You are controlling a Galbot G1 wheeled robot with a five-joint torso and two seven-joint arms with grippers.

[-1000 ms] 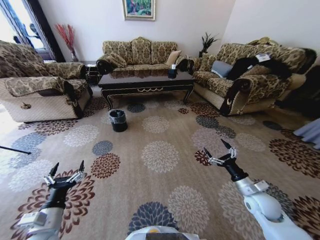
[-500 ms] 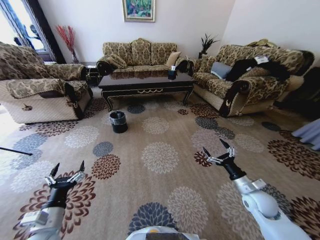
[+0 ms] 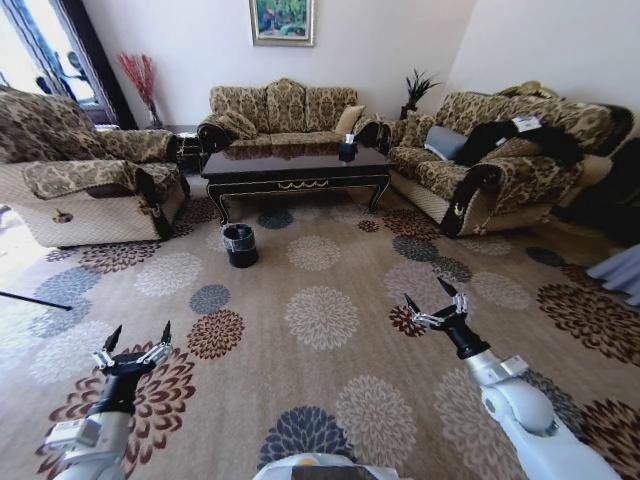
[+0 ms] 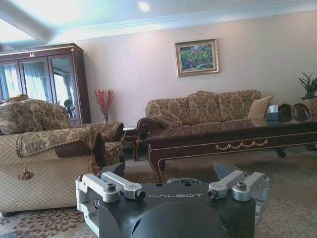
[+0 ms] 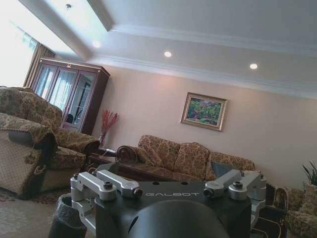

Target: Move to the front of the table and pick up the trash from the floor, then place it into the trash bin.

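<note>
The dark glossy table (image 3: 295, 165) stands across the patterned carpet, in front of the back sofa; in the left wrist view the table (image 4: 233, 141) shows its gold ornament. The small black trash bin (image 3: 239, 244) with its clear liner stands on the carpet near the table's front left corner, and the trash bin (image 5: 67, 218) appears again low in the right wrist view. I cannot make out the trash on the floor. My left gripper (image 3: 138, 335) hovers open over the carpet at lower left. My right gripper (image 3: 424, 292) is open at lower right. Both hold nothing.
A patterned armchair (image 3: 80, 185) flanks the table on the left, a sofa (image 3: 283, 108) stands behind it and another sofa (image 3: 490, 160) with dark clothing on the right. A thin dark rod (image 3: 35, 300) lies at the left edge. Open carpet (image 3: 320, 310) stretches ahead.
The whole head view has shifted slightly, so the camera has moved a little relative to the room. Both arms keep the same pose with open fingers.
</note>
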